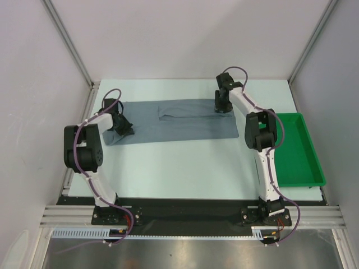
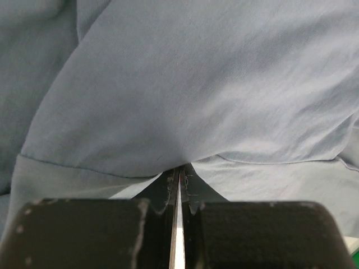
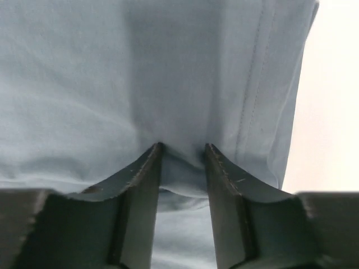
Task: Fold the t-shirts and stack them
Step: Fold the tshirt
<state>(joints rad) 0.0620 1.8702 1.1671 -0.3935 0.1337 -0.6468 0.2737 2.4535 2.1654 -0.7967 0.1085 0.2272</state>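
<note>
Overhead looks down; wrist views sit close on t-shirt (image 1: 185, 120).

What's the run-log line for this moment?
t-shirt part-folded | left gripper shut on its left end | right gripper jaws apart around a cloth fold near its right end | green tray holds no shirt

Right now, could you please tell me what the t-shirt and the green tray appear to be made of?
The t-shirt looks like soft, matte knit cloth, probably cotton jersey: it creases and drapes, and the right wrist view shows a stitched hem. The green tray looks like smooth moulded plastic, with one even colour and a raised rim with rounded corners, though the exact kind cannot be told.
</note>
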